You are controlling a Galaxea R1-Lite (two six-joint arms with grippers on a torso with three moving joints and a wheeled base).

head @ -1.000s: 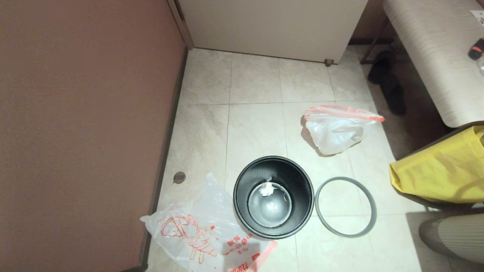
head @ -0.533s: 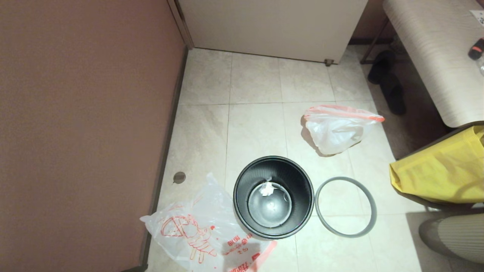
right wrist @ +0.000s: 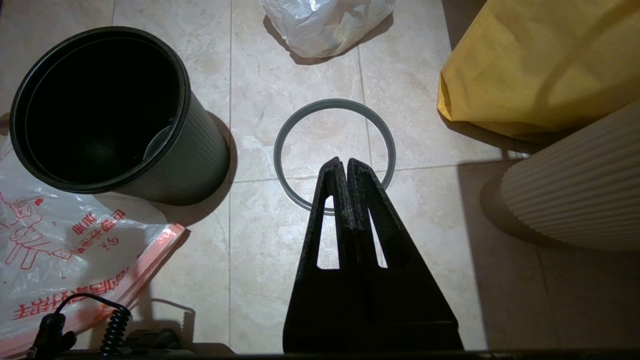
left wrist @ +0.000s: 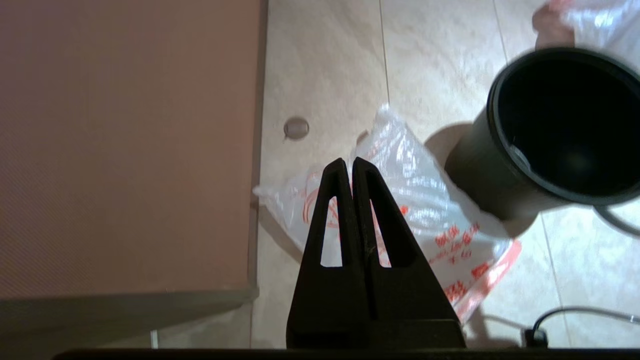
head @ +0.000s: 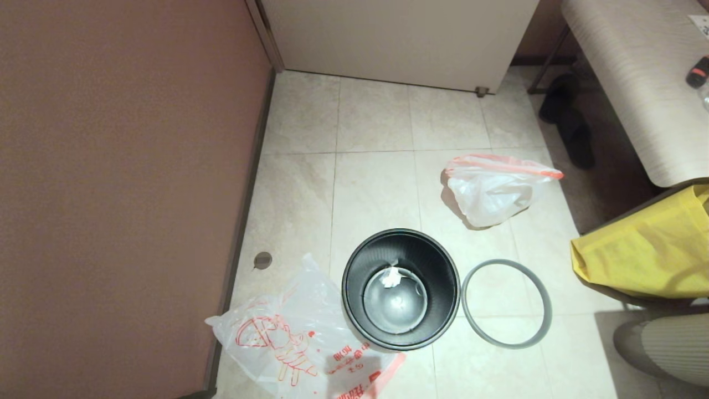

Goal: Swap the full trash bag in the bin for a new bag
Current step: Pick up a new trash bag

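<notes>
- The bin (head: 400, 288) stood unlined on the tiled floor, with a scrap of white paper (head: 391, 275) on its shiny bottom and its grey rim ring (head: 506, 303) lying flat just beside it, on my right.
- The full trash bag (head: 494, 190) sat on the floor beyond the bin, well apart from it, so I judged removal already done.
- The new bag (head: 299, 335) lay spread flat on my left of the bin, one edge touching its base.
- My left gripper (left wrist: 348, 162) hung above the new bag with its fingers pressed together, holding nothing; my right gripper (right wrist: 342, 162) was likewise closed and empty above the ring.
- I expected the new bag to be very light, limp and slippery, clinging to the tile. I judged the pink-red edge band (left wrist: 492, 270) the best place to pinch it, since a raised fold there would give the fingers purchase.
</notes>
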